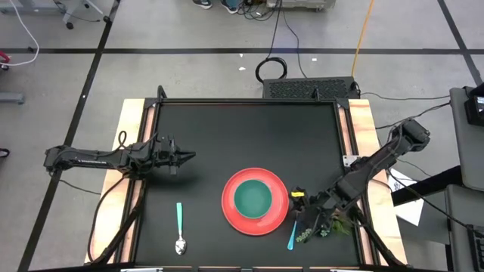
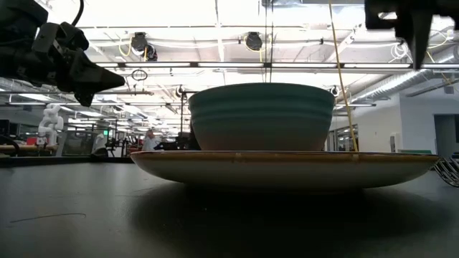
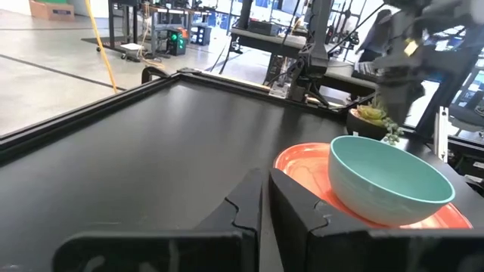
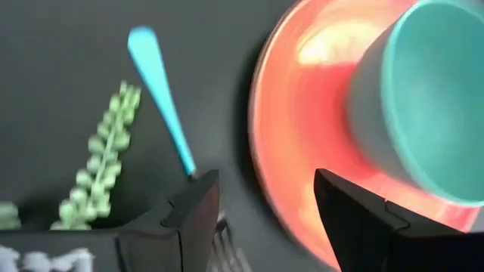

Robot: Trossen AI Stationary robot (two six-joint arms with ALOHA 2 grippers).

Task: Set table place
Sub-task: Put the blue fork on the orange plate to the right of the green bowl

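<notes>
A robotics lab: ceiling light strips [image 2: 215, 64], workbenches [image 3: 302, 45] (cables trailing across floor).

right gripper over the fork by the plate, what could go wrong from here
The right gripper is open above the fork, which lies close beside the red plate; closing or descending could clip the plate's rim and shift the green bowl. The plant sprig lies beside the fork on the other side and could get snagged or dragged.

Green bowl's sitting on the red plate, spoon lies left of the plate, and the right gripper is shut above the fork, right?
Not quite: the right gripper is open, as the right wrist view shows. The green bowl, red plate, spoon and fork are as you say.
</notes>
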